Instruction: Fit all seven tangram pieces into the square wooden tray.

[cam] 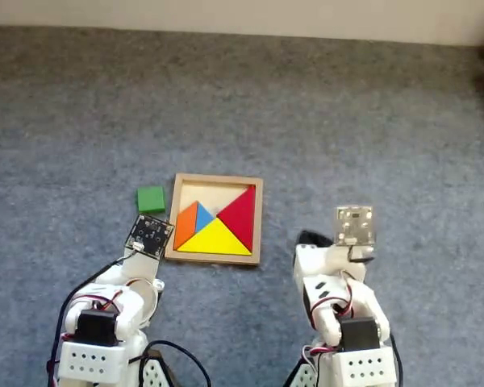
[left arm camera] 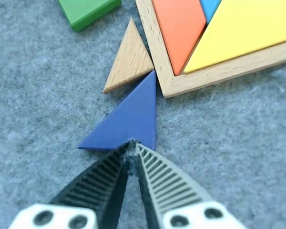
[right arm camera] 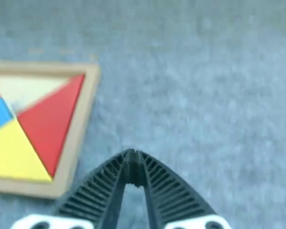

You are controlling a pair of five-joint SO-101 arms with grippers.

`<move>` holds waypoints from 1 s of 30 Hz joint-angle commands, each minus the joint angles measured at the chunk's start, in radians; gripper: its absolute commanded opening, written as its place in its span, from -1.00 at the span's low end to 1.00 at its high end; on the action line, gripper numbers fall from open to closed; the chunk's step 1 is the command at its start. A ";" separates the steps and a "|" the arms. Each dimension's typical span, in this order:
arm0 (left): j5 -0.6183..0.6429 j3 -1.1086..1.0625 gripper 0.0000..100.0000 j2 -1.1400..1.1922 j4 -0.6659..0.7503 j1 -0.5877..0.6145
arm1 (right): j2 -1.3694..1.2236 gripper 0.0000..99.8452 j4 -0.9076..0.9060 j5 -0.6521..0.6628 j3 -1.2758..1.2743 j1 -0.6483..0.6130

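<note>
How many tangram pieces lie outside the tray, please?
3: green square on the carpet, wooden triangle beside the tray, dark blue triangle at the tips of the left gripper. With four inside, none seems hidden.

The high camera looks straight down on the surface (cam: 347, 113) from well above, tray (cam: 218, 178) central, my arms (cam: 113, 310) at 6 o'clock. Each wrist camera looks along its jaws: left close against the tray, right farther off. All share it.
</note>
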State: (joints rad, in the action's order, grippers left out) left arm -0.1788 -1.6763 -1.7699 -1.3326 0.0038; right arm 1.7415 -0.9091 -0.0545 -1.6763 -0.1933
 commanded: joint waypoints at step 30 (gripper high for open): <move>-0.003 -0.019 -0.99 -0.038 -0.006 -0.004 | 0.097 -0.98 -0.246 0.011 -0.139 0.008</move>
State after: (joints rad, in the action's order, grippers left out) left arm -0.1788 -1.6763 -1.7699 -1.3326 0.0038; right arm 1.7599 -1.1193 -0.0545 -1.6763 -0.1933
